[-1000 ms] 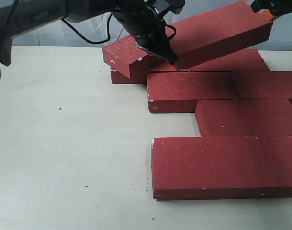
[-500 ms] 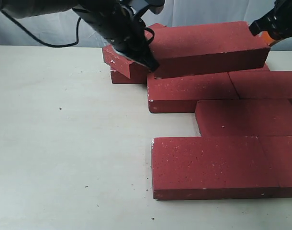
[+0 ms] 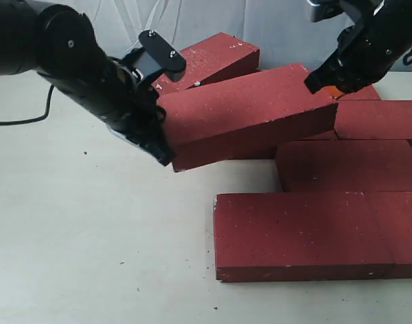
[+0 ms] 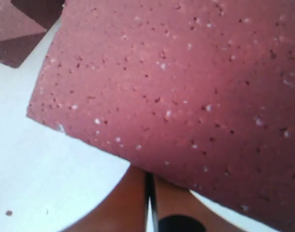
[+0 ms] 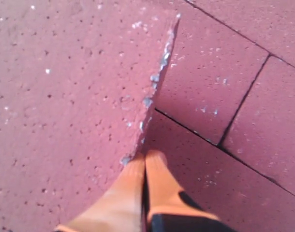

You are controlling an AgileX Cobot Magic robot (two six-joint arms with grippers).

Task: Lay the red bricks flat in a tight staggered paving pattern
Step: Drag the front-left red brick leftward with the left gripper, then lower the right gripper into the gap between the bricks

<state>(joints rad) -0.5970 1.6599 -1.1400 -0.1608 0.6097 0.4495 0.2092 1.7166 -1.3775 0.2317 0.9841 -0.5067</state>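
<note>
Above the pale table [image 3: 91,236], my left pincer [image 4: 150,208] and right pincer [image 5: 145,186], both pinched together, touch the ends of a rough, speckled red brick [image 3: 250,111], tilted.

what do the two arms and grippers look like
The left arm is black with rounded joints and trails a black cable. The right arm is black too. The left gripper has brownish-orange fingers, the right gripper bright orange ones.

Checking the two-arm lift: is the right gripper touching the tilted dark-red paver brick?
Touching. Right wrist view: the right gripper, jaws closed, presses against the chipped end of the tilted dark-red paver brick.
</note>
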